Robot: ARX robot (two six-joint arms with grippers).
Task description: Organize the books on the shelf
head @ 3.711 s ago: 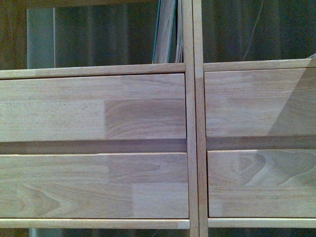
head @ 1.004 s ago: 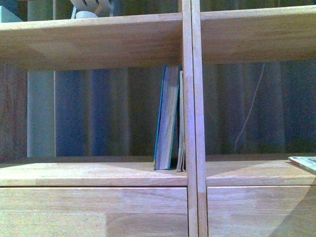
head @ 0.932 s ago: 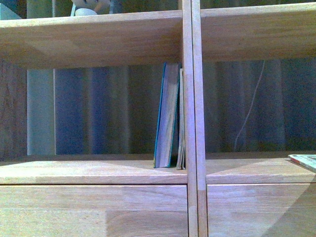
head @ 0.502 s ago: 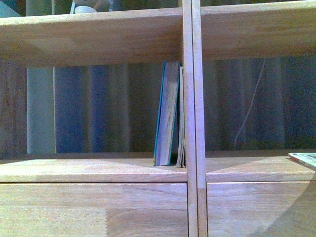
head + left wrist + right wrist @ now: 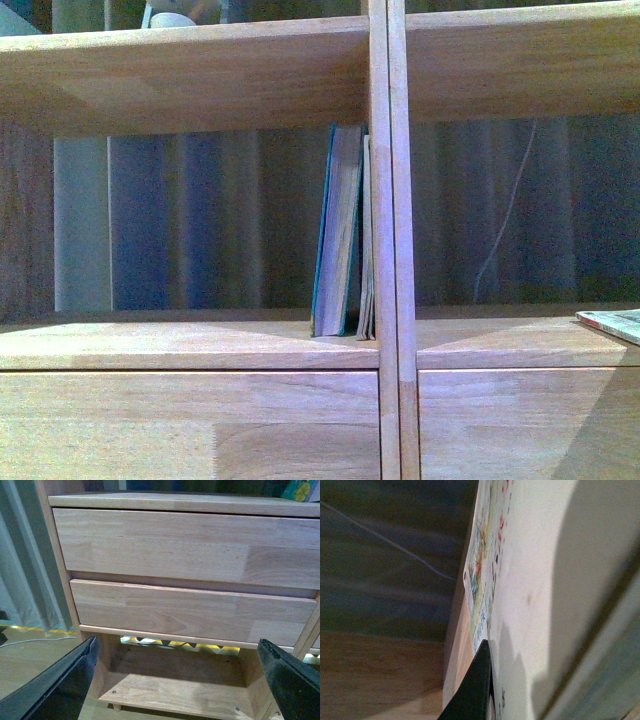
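Observation:
The thicker teal book [image 5: 335, 230] stands upright in the left compartment of the light-wood shelf [image 5: 200, 345], leaning against the slim grey booklet [image 5: 366, 240] beside the central divider [image 5: 388, 200]. A corner of the thin white paperback [image 5: 612, 322] shows low over the right compartment's board at the frame's right edge. My right gripper [image 5: 490, 652] is shut on this paperback [image 5: 535, 580]; one black finger [image 5: 472, 690] presses its illustrated cover. My left gripper [image 5: 175, 680] is open and empty in front of the drawer fronts [image 5: 185, 542], low by the bottom compartment.
A white cable [image 5: 505, 220] hangs behind the right compartment. A pale object [image 5: 170, 15] sits on the upper board [image 5: 200, 75]. Two drawer fronts [image 5: 190, 425] lie below the books. A grey curtain [image 5: 25, 580] hangs left of the bookcase.
The front view has risen from the drawer fronts to the open compartments. In the last half second the paperback's corner has edged slightly to the left.

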